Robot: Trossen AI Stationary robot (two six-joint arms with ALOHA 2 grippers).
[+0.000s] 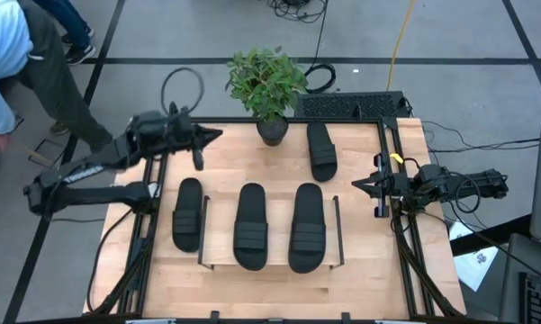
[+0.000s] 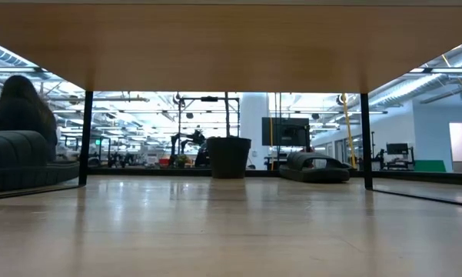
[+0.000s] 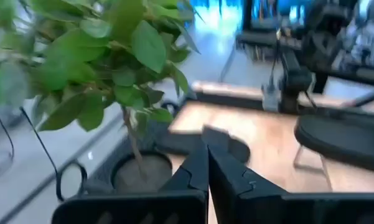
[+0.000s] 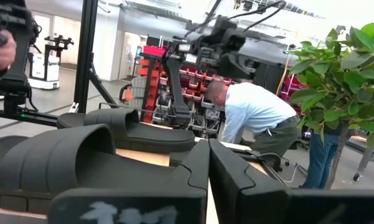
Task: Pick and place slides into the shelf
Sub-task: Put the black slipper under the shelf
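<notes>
Fingers pressed together, empty, on both the left gripper (image 1: 218,135) and right gripper (image 1: 355,184). Two slides on the shelf (image 1: 270,263), one left of it; last loose slide (image 1: 321,150) far-right beside the potted plant (image 1: 268,85), long axis near-to-far, nearer right gripper, just far-left of it. Both arms hovering high, level.

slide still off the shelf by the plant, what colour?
Matte black, like the others; the slide shows best in the high view, beside the plant.
</notes>
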